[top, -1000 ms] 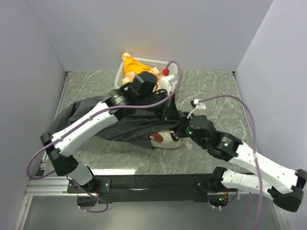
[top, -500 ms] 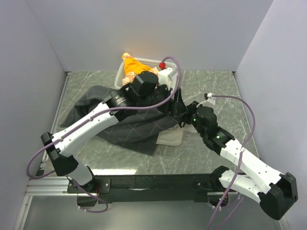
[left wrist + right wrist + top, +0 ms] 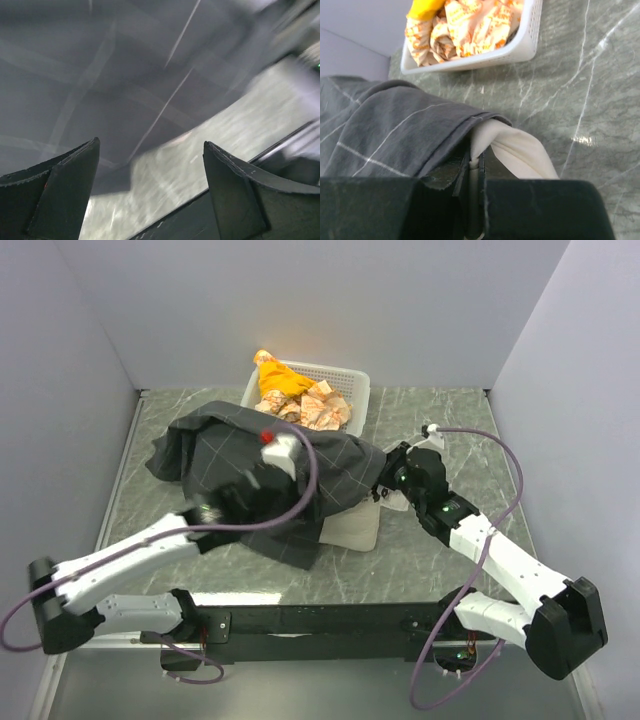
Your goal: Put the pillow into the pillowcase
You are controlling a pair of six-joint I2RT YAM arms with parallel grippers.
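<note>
The left end effector (image 3: 151, 145), jaws now apart, has been withdrawn, leaving the pillowcase (image 3: 300, 465) draped over the pillow (image 3: 355, 530) on the desk (image 3: 440, 420), its 1 exposed corner clamped by the right end effector (image 3: 476, 155); insertion is judged unfinished.

charcoal light-grid-checked pillowcase (image 3: 340, 465), cream pillow (image 3: 355, 530), grey-green veined table (image 3: 450, 420).

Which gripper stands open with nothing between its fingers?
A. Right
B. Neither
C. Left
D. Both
C: the left gripper has its fingers wide apart over the pillowcase, while the right gripper is pinched shut on the white edge of the pillow.
</note>
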